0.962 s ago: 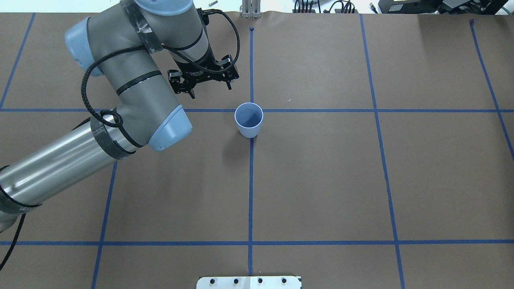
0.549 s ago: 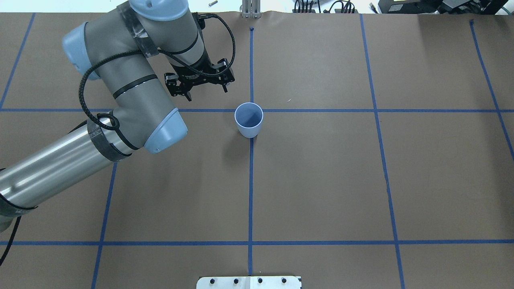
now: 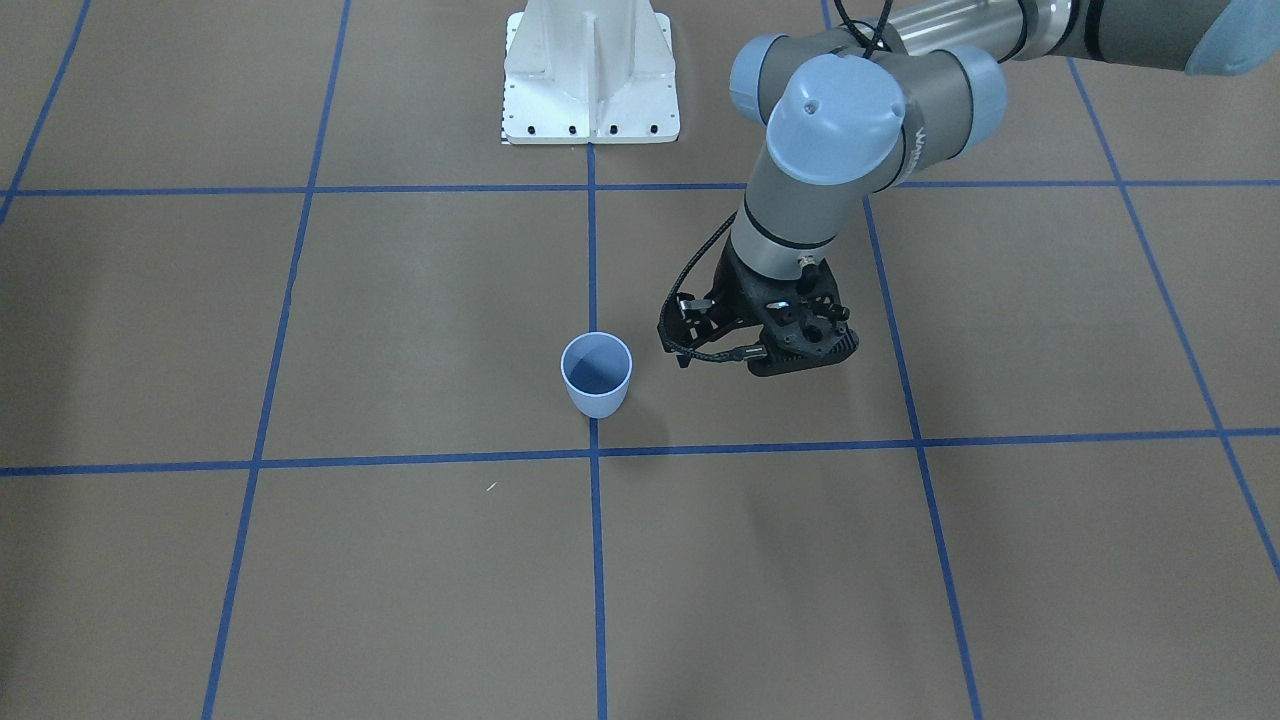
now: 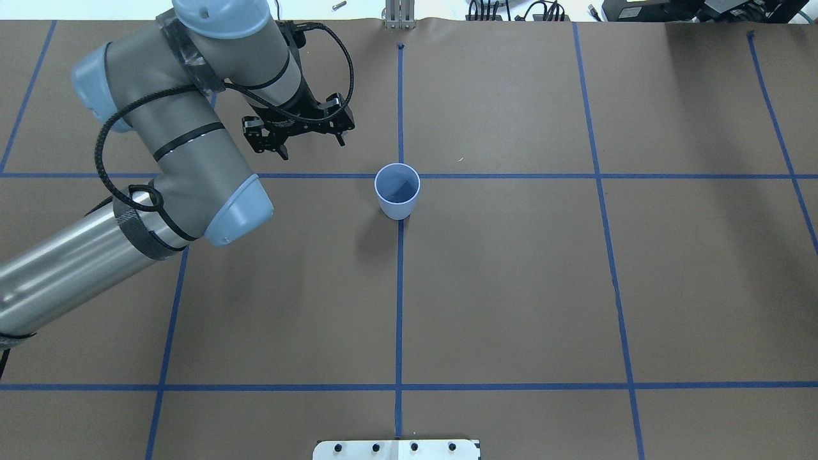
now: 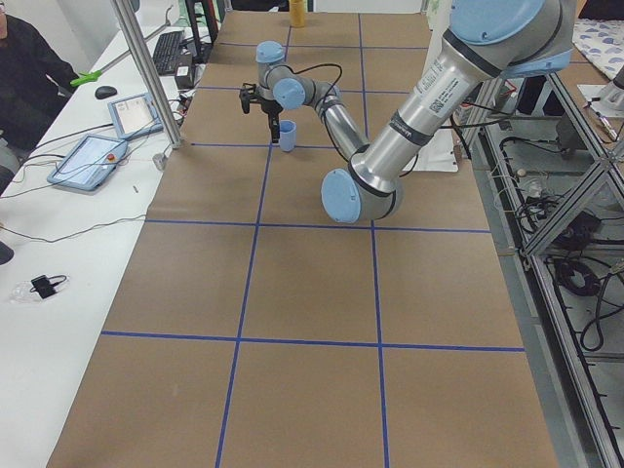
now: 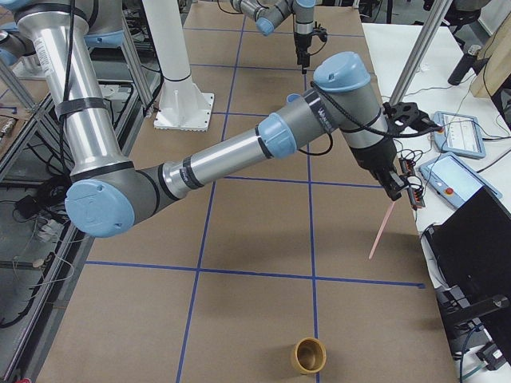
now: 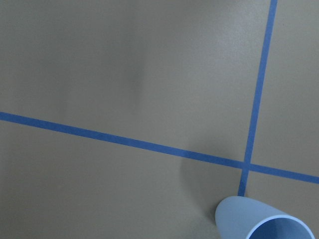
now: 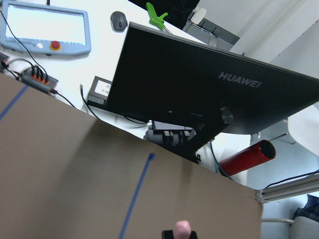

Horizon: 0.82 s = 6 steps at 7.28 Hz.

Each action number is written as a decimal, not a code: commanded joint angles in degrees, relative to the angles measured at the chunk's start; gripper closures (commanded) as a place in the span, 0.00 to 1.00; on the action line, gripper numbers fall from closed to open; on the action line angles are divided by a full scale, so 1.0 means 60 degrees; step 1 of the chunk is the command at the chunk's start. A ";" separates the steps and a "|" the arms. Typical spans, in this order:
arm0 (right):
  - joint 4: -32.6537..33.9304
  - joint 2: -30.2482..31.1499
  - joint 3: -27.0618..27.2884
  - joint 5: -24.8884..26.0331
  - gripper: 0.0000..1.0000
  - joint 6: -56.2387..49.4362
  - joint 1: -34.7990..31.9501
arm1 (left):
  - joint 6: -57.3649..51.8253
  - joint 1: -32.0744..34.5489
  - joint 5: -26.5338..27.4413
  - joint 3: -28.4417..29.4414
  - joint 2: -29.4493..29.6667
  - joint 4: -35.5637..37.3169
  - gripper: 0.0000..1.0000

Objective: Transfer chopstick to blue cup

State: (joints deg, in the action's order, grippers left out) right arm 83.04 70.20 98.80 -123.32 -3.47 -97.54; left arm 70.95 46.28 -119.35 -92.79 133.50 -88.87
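chopstick, a thin pale pink pointed stick, dangles tilted at the right gripper by the edge of the desk. only the right-side view catches its length, grip unclear tbh. left gripper is spread, near the small pale blue plastic cup.

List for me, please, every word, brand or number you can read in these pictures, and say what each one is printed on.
"HUAWEI": on the back of the black monitor, seen in the right wrist view.
Dark print along the silver tube of the left arm: too small to read.
Print on the grey wrist of the right arm: too blurred to read.
No other text is legible.
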 commanded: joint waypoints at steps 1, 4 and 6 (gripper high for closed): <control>0.0251 -0.0491 0.0624 -0.0130 1.00 0.3432 0.1614 | -0.1720 0.1026 -0.0117 -0.0732 -0.0814 0.0365 0.02; 0.0237 -0.1879 0.1022 -0.0115 1.00 0.8765 0.4237 | -0.4391 0.2859 -0.1435 -0.0940 -0.1986 0.0514 0.02; 0.0266 -0.2993 0.0935 -0.0101 1.00 1.1084 0.5426 | -0.4926 0.3155 -0.1451 -0.1015 -0.2298 0.0514 0.02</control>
State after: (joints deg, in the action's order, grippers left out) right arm 84.55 56.36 104.67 -123.96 53.96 -69.36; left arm 43.38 64.08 -127.79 -98.65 120.91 -85.81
